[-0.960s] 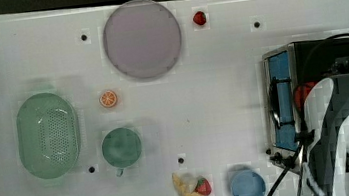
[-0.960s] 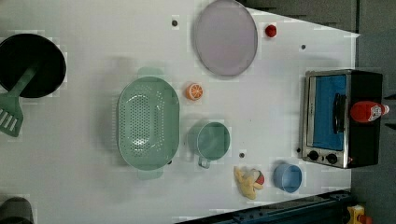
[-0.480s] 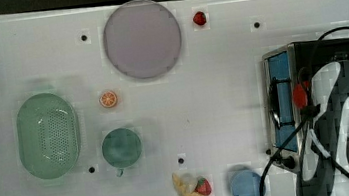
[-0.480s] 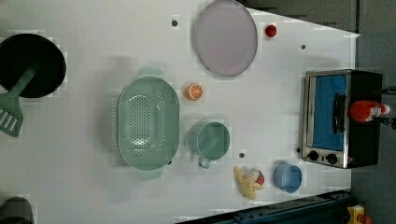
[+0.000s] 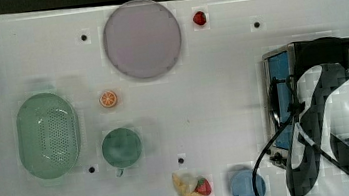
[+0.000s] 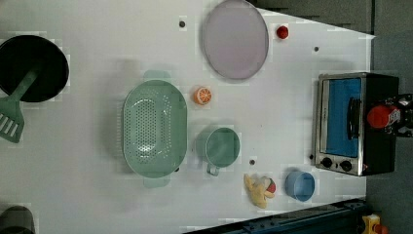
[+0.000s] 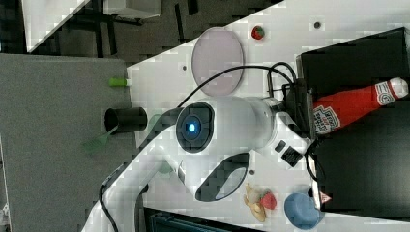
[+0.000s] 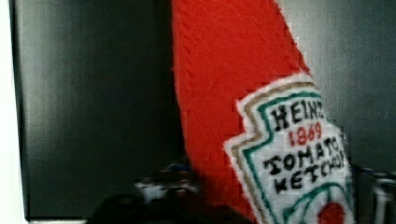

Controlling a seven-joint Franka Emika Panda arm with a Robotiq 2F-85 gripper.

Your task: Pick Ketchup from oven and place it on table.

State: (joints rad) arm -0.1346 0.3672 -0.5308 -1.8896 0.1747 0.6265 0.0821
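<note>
Lying on its side on the flat black top of the oven (image 7: 358, 159), a boxy black toaster oven with a silver front frame and blue-tinted glass door, the Ketchup (image 7: 355, 107), a red felt bottle with a white label and white cap, is seen at the right of the right view, cap toward the right edge. In the left view the bottle (image 6: 381, 116) is recorded at the right edge of the frame, over the oven (image 6: 354, 123). In the wrist view its red body and label (image 8: 243, 107) are seen very close to the camera.

The gripper (image 7: 302, 126) of the white arm is placed at the label end of the bottle in the right view. Whether the pincer is parted or pressed on the bottle cannot be told, and no hold is confirmed.

The large flat white table (image 5: 213, 98) with small dark screw holes is noted. A round grey-lilac plate (image 5: 141, 39) lies in the upper middle of the top view, and a small blue bowl (image 5: 247, 187) at the lower edge just beside the oven.

Risks are judged as follows. The rounded bottle may be rolled or pushed off the oven's back if the closing is off-centre. A hold near the base may let the cap end droop. On carrying across, the blue bowl may be struck.
</note>
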